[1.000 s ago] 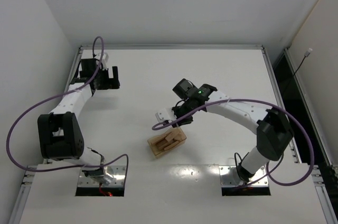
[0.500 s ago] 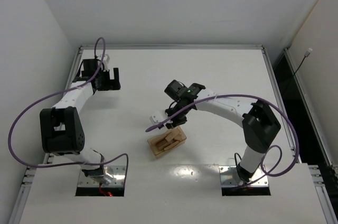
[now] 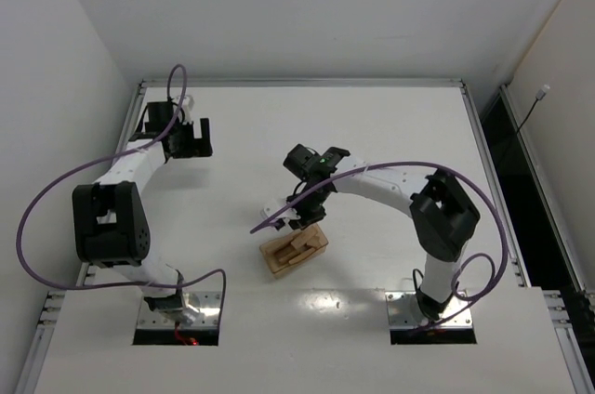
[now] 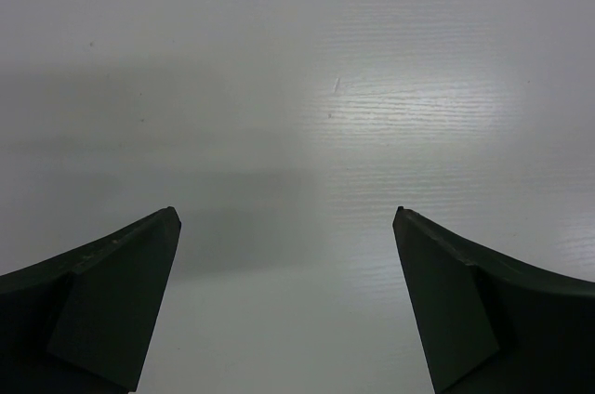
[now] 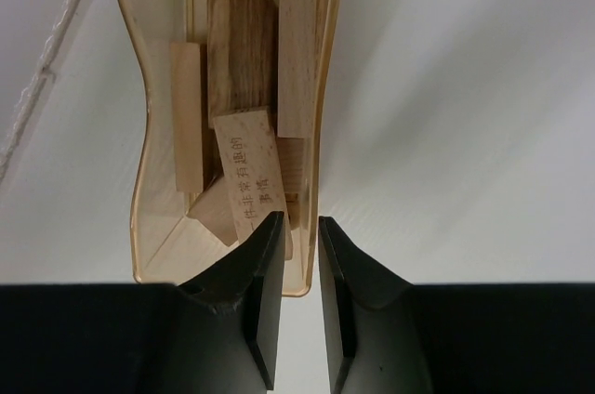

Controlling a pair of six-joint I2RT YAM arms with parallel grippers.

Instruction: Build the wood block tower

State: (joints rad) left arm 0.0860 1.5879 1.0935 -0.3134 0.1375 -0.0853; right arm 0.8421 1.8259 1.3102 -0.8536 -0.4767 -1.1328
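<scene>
Wood blocks (image 5: 244,69): light-tan oblong bars, smooth, straight grain, one darker, one printed with characters. Lay jumbled inside tray (image 5: 139,180), overlapping. Tray: pale glossy plastic, rounded rim. Right gripper (image 5: 295,222) hung over tray's end, jaws nearly together, narrow gap, nothing between. Left gripper (image 4: 286,213) jaws spread wide above white table (image 4: 297,59).

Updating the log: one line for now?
left claw open | right claw narrowly open over tray edge | blocks loose in tray

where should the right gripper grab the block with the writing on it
Come from above and pinch the printed block across its two long edges, near its middle. It lies flat on top of the other blocks in the tray, so those edges look free.
</scene>
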